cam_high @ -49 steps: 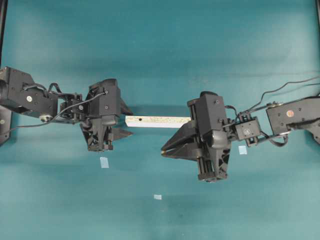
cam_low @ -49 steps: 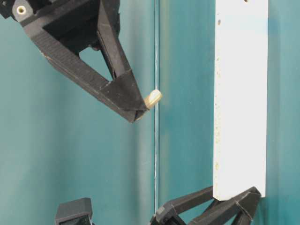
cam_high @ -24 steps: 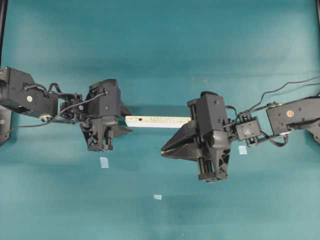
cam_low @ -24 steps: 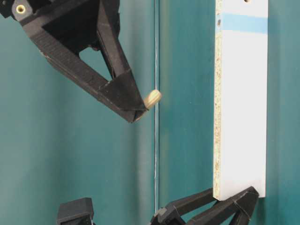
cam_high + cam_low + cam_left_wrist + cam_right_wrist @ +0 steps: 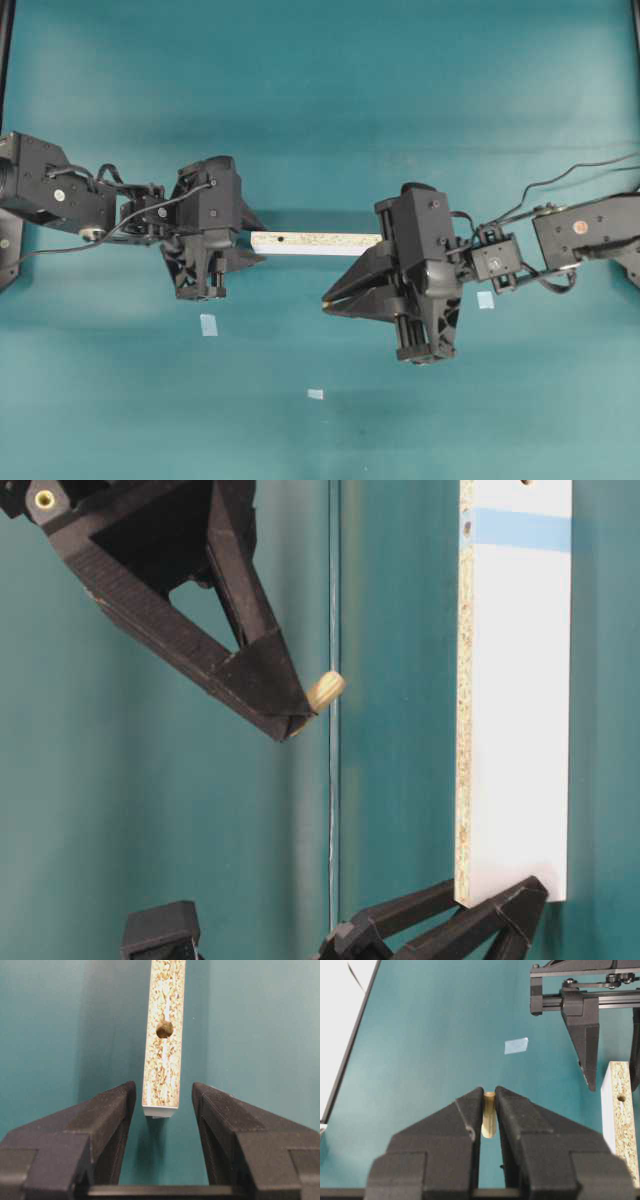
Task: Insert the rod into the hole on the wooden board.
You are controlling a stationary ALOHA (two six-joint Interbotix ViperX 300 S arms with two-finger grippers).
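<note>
My right gripper [image 5: 489,1110] is clenched on the rod [image 5: 489,1115], a short, smooth, light cream peg, gripped at mid-length with one end poking out. I judge it stiff but apt to slip or twist. My left gripper [image 5: 164,1110] straddles the near end of the wooden board [image 5: 164,1035] without touching it. The board is rigid, with a rough speckled chip face and a small round hole [image 5: 164,1029].

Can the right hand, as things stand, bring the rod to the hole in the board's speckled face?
Probably yes: the rod sits pinched in the right hand, and the hole faces open air beyond the left hand.
</note>
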